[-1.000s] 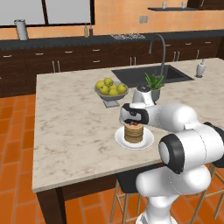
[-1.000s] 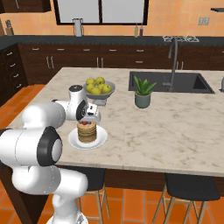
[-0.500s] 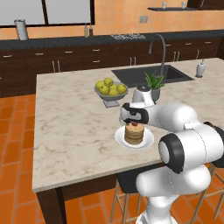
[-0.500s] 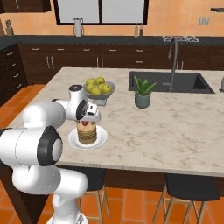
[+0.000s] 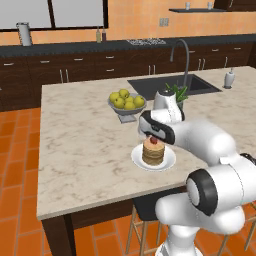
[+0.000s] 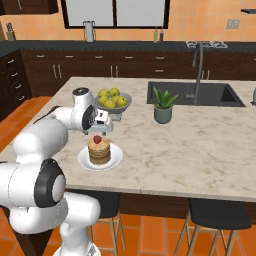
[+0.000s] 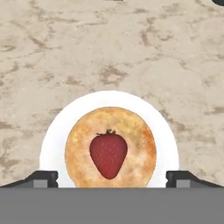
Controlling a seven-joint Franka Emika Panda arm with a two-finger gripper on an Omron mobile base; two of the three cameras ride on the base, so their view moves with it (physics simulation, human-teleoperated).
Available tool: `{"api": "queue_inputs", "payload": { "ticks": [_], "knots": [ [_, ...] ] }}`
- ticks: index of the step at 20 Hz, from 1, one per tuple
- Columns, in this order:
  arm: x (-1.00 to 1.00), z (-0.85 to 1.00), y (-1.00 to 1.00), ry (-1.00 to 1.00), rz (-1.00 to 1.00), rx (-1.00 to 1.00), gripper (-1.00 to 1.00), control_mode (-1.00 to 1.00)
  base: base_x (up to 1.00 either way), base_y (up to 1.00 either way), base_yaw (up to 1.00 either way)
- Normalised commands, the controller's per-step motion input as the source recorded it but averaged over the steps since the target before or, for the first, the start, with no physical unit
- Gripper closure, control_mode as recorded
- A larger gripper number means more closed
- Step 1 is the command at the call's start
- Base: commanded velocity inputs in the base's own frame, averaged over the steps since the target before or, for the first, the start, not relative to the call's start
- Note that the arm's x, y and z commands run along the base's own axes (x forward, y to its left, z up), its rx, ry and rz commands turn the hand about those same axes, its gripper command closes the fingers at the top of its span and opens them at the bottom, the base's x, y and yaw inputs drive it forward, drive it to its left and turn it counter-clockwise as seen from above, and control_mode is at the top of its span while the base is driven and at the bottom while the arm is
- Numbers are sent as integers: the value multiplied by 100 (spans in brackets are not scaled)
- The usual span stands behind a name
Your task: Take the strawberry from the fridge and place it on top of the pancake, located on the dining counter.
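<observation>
Hand view: plate [image 7: 52, 144] bottom cut off under strawberry [image 7: 108, 155].

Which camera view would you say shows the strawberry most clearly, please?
The hand view: it looks straight down on the strawberry, large and unblocked, lying in the middle of the pancake. In the left base view it is a small red speck on the stack below the hand; the right base view shows the same small berry.
</observation>
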Motion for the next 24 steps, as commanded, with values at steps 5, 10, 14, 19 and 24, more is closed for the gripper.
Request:
{"api": "queue_inputs", "payload": {
  "ticks": [5, 10, 14, 19, 24],
  "knots": [
    [-92, 85, 27, -3, 0, -9, -100, -100, 0, 0, 0],
    [-100, 54, 41, -3, 1, -8, -100, -100, 0, 0, 0],
    [-100, 10, 62, -12, 2, -10, -100, -100, 0, 0, 0],
    [-95, 3, 50, -19, 1, -8, -100, -100, 0, 0, 0],
    [-5, 4, 79, 15, 6, -28, -100, -100, 0, 0, 0]
  ]
}}
